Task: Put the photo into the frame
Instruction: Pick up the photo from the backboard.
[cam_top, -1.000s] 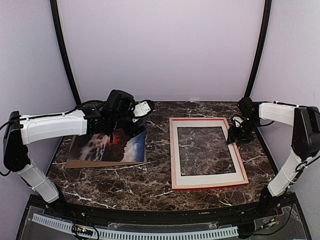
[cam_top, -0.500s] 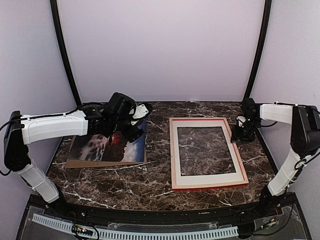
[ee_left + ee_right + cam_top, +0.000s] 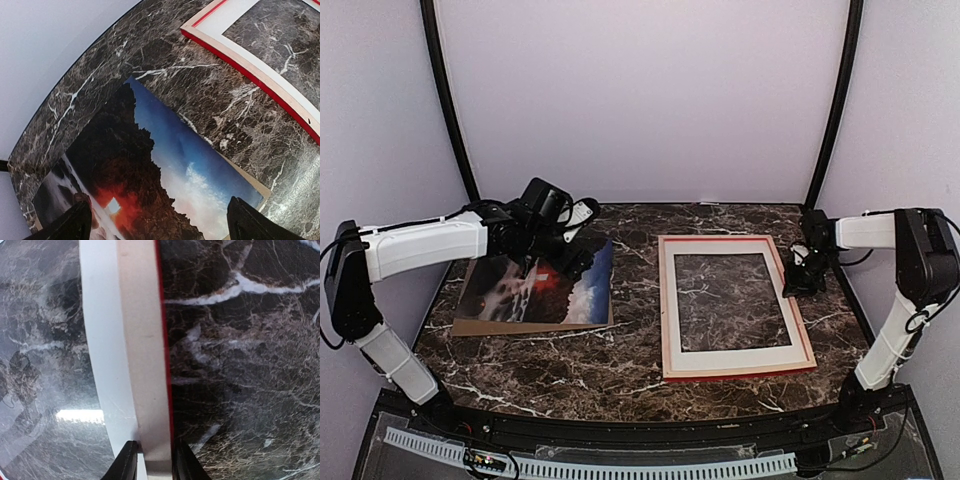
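The photo (image 3: pixel 535 290), dark rocks with a red glow and blue sky, lies face up on the left of the table. My left gripper (image 3: pixel 560 245) hovers over its far edge. In the left wrist view the photo (image 3: pixel 150 175) fills the space below my left gripper (image 3: pixel 160 227), which is open wide with nothing between its fingertips (image 3: pixel 70 227). The frame (image 3: pixel 665 300) lies back up at centre right, red edge showing. My right gripper (image 3: pixel 800 278) sits on its right rail. Close up, my right gripper (image 3: pixel 154 462) is shut on the pale rail of the frame (image 3: pixel 142 340).
A brown cardboard backing board (image 3: pixel 480 327) lies under the photo, its tan edge (image 3: pixel 252 180) sticking out. A white mat border (image 3: pixel 735 357) rests inside the frame, seen beside the rail as a white strip (image 3: pixel 100 340). Black posts and pale walls enclose the marble table (image 3: pixel 620 370).
My left gripper drew back toward the far left over the photo and opened a little wider. My right gripper shifted along the frame's right side and closed on the rail.
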`<state>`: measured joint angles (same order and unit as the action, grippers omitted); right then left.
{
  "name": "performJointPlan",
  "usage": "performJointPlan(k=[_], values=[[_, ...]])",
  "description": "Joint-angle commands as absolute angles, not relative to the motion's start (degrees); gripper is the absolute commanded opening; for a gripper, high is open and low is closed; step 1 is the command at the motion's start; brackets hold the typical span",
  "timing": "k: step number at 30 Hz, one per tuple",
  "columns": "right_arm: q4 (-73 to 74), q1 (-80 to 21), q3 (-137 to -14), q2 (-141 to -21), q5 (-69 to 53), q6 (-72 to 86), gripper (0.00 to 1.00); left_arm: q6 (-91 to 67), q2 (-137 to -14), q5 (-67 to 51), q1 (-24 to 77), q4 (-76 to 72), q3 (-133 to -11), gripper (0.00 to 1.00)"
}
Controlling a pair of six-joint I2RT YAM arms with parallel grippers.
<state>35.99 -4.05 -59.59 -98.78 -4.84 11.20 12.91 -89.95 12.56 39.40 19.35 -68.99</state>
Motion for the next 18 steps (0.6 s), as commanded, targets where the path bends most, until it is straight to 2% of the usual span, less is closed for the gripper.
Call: performJointPlan(k=[1,6,12,18], values=[[33.06,-4.35,-57.65,-98.87,-8.36,11.33,0.25,8.01,-86.84,7.56,33.79,23.8,-70.74,0.98],[32.62,-6.65,-57.27,-97.8,-7.85,11.87,0.26,5.11,-87.41,4.34,27.1,26.98,-71.97,0.99],[35.15,-9.16,-59.82,-93.41,2.45,14.15,0.51,0.52,-88.44,0.57,16.4,30.49,-72.5,0.99],[33.12,-19.18,-64.64,-91.34,4.41,18.18,0.62,-4.37,-90.22,-9.27,3.4,30.55,-71.2,0.99]])
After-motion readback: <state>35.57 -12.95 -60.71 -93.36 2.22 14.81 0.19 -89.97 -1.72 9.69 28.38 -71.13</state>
